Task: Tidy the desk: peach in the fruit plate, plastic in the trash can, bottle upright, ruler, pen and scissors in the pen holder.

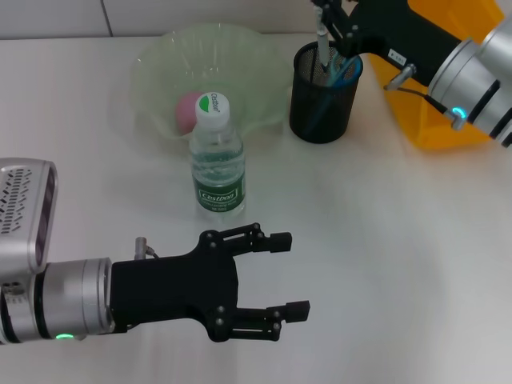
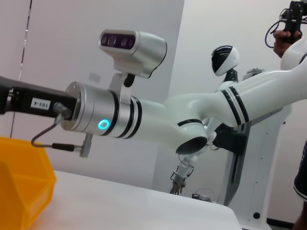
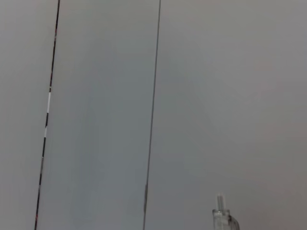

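Head view: left gripper (image 1: 293,274) spread wide, holding nothing, near the white desk's (image 1: 384,240) front edge. Clear plastic water bottle (image 1: 217,156) upright mid-desk, just before the translucent green fruit plate (image 1: 160,64) holding the pink peach (image 1: 189,110). Right gripper (image 1: 324,20) over the black mesh pen holder (image 1: 320,108) at the back edge; its fingers are closed on a grey pen-like stick.
Left wrist view: right arm above orange bin (image 2: 21,184).
Right wrist view: blank wall, with a small clear object poking in at the bottom edge.

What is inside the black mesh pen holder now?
In the pen holder stands a blue-handled item, and the right pincer is lowering in a grey pen-like stick; the pincer covers their tops, and the mesh hides the rest.
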Robot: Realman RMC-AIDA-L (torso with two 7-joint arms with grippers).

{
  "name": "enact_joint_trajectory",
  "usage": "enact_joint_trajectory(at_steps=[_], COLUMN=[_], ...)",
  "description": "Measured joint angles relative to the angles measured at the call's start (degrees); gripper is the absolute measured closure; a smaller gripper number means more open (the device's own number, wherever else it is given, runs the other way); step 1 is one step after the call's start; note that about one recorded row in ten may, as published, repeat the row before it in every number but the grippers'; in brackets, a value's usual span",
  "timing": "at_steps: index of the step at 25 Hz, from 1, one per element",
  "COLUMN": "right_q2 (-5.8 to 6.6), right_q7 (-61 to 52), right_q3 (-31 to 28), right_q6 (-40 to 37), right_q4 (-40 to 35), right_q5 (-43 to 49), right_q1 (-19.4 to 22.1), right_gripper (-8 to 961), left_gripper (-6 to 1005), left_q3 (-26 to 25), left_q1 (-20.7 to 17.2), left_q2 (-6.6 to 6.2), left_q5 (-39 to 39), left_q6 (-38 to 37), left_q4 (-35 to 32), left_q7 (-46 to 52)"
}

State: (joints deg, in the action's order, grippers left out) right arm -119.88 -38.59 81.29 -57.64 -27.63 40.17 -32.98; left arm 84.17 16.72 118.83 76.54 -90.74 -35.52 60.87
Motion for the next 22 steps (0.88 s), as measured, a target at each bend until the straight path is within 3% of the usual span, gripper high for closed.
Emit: enact_joint_trajectory(at_steps=[14, 20, 22], right_q2=[0.03, -0.01, 0.49], right_q7=[1.6, 0.7, -3.5], right_q3=[0.3, -0.1, -0.1], right_q6=[0.2, -1.9, -4.5], right_q4=[6.3, 5.4, 2.0], right_q5=[-1.6, -1.6, -1.4], right_q1=[-2.2, 0.0, 3.1], right_gripper=[646, 625, 588], left_gripper=[157, 157, 158], left_q3=[0.6, 0.6, 0.4], left_q1=[0.1, 0.0, 0.0], left_q2=[0.1, 0.0, -0.07], left_q5=[-0.5, -0.5, -0.5], left_q6=[-0.2, -0.7, -1.2], left_q4=[0.4, 0.4, 0.4], left_q7=[0.0, 0.0, 0.0])
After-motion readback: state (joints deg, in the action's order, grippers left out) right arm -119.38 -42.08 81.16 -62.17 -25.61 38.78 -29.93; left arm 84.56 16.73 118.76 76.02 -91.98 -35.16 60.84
